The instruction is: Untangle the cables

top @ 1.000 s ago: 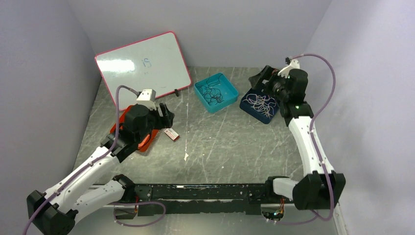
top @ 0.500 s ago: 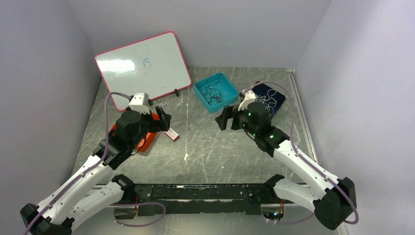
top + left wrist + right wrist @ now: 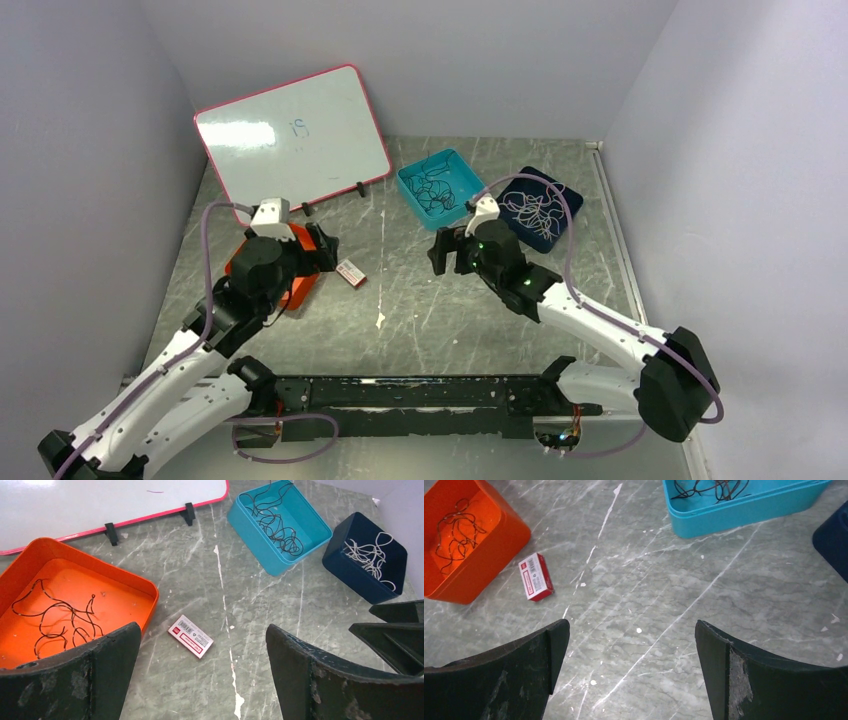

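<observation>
Both jaws gape wide, nothing held, hovering over the surface (image 3: 664,595); cables (image 3: 276,522) lie bunched in orange tray (image 3: 144,616), teal tray (image 3: 255,545) & navy tray (image 3: 350,575) (thin, limp, light, prob. snag-prone), so I'd pinch a free end, not the knot.

The table (image 3: 664,595) looks like smooth, scratched grey stone. The orange tray (image 3: 117,597), teal tray (image 3: 256,550) and dark blue tray (image 3: 350,575) are smooth plastic. The whiteboard (image 3: 100,500) shines. The left gripper (image 3: 202,630) has rough, matt black fingers (image 3: 320,680).
</observation>
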Tool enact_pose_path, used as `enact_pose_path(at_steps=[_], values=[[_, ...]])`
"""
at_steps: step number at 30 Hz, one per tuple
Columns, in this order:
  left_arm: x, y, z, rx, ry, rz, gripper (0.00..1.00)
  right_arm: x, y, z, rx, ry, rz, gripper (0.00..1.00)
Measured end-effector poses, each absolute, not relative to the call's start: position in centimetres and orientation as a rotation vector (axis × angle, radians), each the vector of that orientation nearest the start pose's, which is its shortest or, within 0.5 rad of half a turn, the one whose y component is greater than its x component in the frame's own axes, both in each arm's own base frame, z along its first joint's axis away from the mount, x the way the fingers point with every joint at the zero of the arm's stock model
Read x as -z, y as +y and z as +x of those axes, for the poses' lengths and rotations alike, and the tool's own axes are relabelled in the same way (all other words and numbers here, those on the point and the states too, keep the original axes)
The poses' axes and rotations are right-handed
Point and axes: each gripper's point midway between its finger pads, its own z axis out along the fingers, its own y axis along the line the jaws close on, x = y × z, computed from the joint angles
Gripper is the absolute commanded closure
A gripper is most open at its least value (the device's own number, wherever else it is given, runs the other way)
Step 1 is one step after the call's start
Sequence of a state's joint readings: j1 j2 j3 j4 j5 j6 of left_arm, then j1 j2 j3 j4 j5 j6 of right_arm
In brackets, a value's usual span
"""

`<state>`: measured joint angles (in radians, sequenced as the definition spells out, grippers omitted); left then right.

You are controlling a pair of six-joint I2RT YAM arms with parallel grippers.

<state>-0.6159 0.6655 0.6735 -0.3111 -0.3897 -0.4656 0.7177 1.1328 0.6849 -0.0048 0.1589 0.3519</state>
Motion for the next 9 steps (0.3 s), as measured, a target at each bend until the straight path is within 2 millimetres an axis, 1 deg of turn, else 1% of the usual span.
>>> enact_pose_path(at_steps=[4, 9], values=[[-22.7, -11.7, 25.5, 0.372, 1.869, -0.141, 0.0, -15.6, 22.1, 28.4, -0.478, 2.024, -0.248, 0.0], [-22.2, -11.5, 25.5, 0.359, 1.874, -0.152, 0.0, -16.9, 21.3, 28.8, -0.444, 1.978, -0.22, 0.0]])
